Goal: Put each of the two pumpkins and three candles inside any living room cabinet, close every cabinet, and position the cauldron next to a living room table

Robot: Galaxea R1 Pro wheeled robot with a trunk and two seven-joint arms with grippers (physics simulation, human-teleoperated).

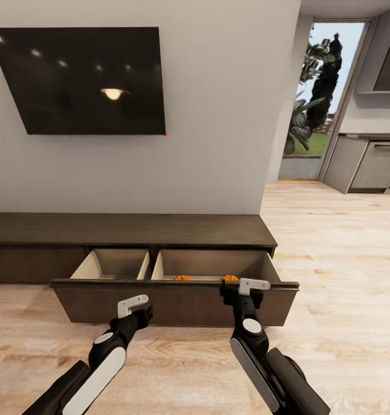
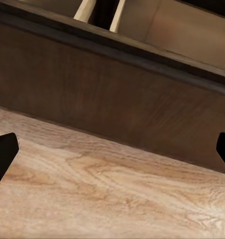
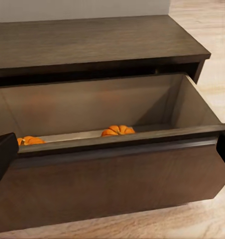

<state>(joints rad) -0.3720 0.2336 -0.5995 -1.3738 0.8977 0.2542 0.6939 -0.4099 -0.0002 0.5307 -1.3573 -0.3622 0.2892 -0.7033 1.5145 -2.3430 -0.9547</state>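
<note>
1. 1 cabinet (image 1: 125, 229) stood against the wall under 1 TV (image 1: 82, 80): long, low, dark brown. Its wide drawer front (image 1: 171, 301) was pulled out over the plank floor (image 1: 333, 242), showing 2 pale compartments side by side.
2. 2 pumpkins were in the right-hand compartment, just behind the drawer front. In the head view only their orange tops cleared the front's upper edge: 1 pumpkin (image 1: 182, 278) toward the compartment's left, the other pumpkin (image 1: 230, 278) further right, just beside the right gripper.
3. The right wrist view showed the same 2, lying apart; each was cut off below by the front's rim, and 1 was also partly covered by a dark fingertip (image 3: 3, 154).
4. The left-hand compartment's floor was hidden behind the front, so its contents could not be made out.
5. There were 2 grippers. The left gripper (image 1: 134, 305) hung low in front of the drawer front, over the floor; its wrist view showed 2 dark fingertips at opposite edges, spread wide with nothing between them.
6. The right gripper (image 1: 246, 286) sat at the upper edge of the drawer front; its 2 fingertips were likewise spread wide, gripping nothing.
7. Beyond the wall's end, 1 glass door (image 1: 318, 98) was in view, and grey kitchen units (image 1: 367, 164) were cut off by the picture edge.
</note>
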